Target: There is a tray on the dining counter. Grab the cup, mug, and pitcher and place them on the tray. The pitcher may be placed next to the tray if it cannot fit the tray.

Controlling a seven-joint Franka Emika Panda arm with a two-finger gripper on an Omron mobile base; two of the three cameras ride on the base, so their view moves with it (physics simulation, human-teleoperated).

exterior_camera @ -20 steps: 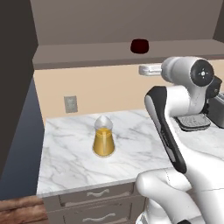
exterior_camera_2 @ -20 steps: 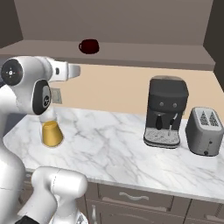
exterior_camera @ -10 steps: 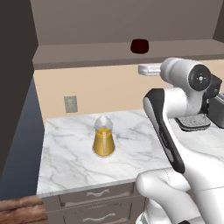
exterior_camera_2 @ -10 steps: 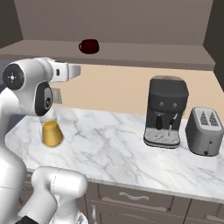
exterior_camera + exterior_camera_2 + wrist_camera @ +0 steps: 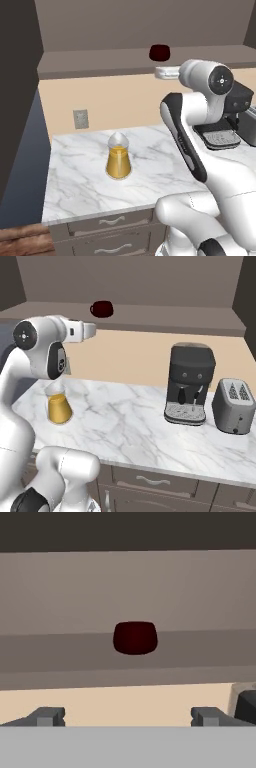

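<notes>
Slightly shifted arm posture since the earlier frames; hand aims at the squat dark maroon mug (image 5: 135,637) on the grey-brown upper ledge (image 5: 165,315). Gripper (image 5: 127,716) fingers spread wide, empty, well short of it. Amber conical pitcher (image 5: 119,156) waits on the marble worktop (image 5: 85,185). Mug approach under way, I judge.

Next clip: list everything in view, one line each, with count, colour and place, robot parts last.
mug: one, dark maroon, on the upper ledge, centred ahead of the hand camera.
pitcher: one, amber with pale clear top, upright on the marble worktop.
coffee machine: one, black, on the worktop against the wall.
toaster: one, grey, right of the coffee machine.
wall outlet: one, grey, on the beige wall behind the pitcher.
marble worktop: one, white-grey, over drawers.
gripper: one, dark jaws wide open, holding nothing, pointed at the mug.
</notes>
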